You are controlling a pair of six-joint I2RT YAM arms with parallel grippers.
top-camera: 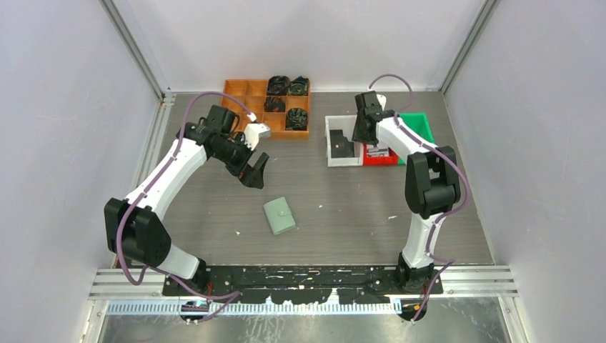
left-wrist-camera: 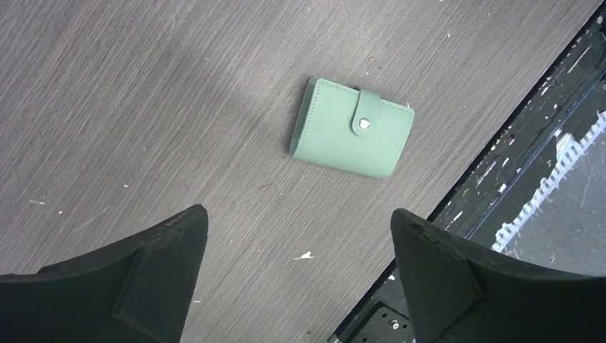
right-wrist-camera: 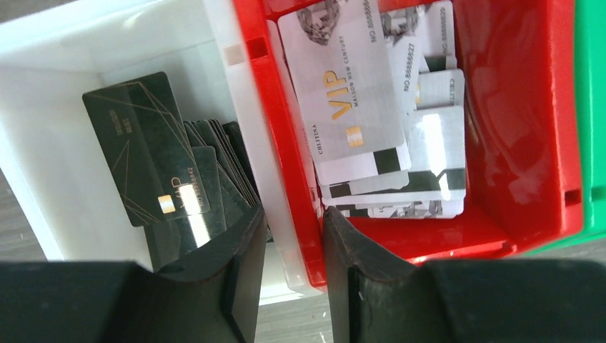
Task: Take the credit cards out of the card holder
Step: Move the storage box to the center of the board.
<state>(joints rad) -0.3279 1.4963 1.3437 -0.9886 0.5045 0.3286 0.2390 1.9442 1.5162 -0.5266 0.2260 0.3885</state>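
Observation:
The card holder point(top-camera: 279, 216), a pale green wallet, lies shut on the table with its tab snapped; it also shows in the left wrist view point(left-wrist-camera: 351, 128). No cards show in it. My left gripper point(top-camera: 257, 171) hangs open and empty above the table, up and left of the wallet, which lies ahead of its fingers point(left-wrist-camera: 299, 214). My right gripper point(top-camera: 359, 132) is at the white and red bins, its jaws a narrow gap apart point(right-wrist-camera: 293, 214) with the bins' adjoining walls clamped between them. Dark credit cards point(right-wrist-camera: 136, 143) lie in the white bin and whitish VIP cards point(right-wrist-camera: 350, 93) in the red bin.
A white bin point(top-camera: 333, 143), a red bin point(top-camera: 379, 158) and a green bin point(top-camera: 418, 125) stand side by side at the back right. An orange tray point(top-camera: 239, 89) with black coiled items is at the back. The black base rail runs along the near edge.

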